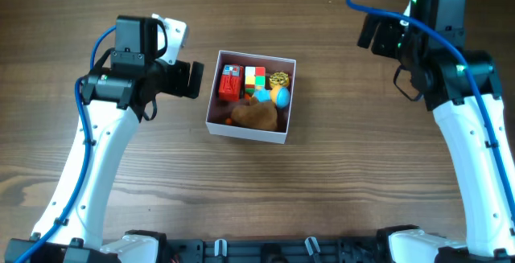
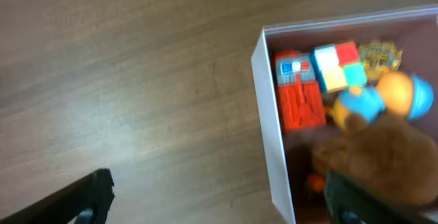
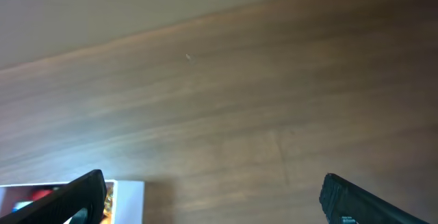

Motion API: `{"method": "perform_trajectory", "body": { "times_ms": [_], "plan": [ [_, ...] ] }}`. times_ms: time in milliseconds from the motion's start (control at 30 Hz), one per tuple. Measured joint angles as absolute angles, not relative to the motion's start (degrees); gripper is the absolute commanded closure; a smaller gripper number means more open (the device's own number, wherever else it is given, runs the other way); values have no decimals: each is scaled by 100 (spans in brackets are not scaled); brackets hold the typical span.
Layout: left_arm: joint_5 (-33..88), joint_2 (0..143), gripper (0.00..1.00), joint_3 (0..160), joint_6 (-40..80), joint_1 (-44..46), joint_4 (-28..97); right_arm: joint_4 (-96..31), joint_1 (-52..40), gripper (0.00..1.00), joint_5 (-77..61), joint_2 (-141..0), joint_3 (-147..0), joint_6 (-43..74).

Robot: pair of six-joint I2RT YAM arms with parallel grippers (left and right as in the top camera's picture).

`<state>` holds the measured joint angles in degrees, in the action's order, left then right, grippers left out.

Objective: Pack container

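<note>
The container [image 1: 247, 131] is a square white-walled box at the table's middle. It holds a red toy [image 1: 230, 84], a colour cube [image 1: 254, 80], a yellow patterned toy [image 1: 279, 79], a blue-and-orange egg [image 1: 281, 96] and a brown plush [image 1: 257, 115]. My left gripper [image 1: 195, 79] is open and empty just left of the box; in the left wrist view [image 2: 219, 200] its jaws straddle the box's left wall [image 2: 270, 131]. My right gripper [image 1: 372, 34] is open and empty, raised to the far right; its view [image 3: 212, 196] shows a box corner [image 3: 126, 200].
The wooden table [image 1: 338, 182] lies around the box. The arm bases stand along the front edge [image 1: 265, 251].
</note>
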<state>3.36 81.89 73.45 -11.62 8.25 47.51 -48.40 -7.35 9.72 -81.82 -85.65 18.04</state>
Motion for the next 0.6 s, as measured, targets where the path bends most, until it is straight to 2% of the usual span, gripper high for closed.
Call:
{"method": "perform_trajectory", "body": {
  "times_ms": [200, 333, 467, 600],
  "plan": [
    [587, 7994, 0, 7321, -1168, 698, 5249, -5402, -727, 0, 1072, -8049, -8471, 2121],
    [642, 7247, 0, 7116, -1107, 672, 5205, -5172, -729, 1, 1098, -7301, -8018, 2167],
    [679, 5988, 0, 6490, -884, 672, 4939, -4663, -729, 2, 1100, -5946, -6851, 2187],
    [674, 4838, 0, 5898, -624, 672, 4840, -4147, -777, 1, 1083, -4558, -5030, 2137]
  ]
}}
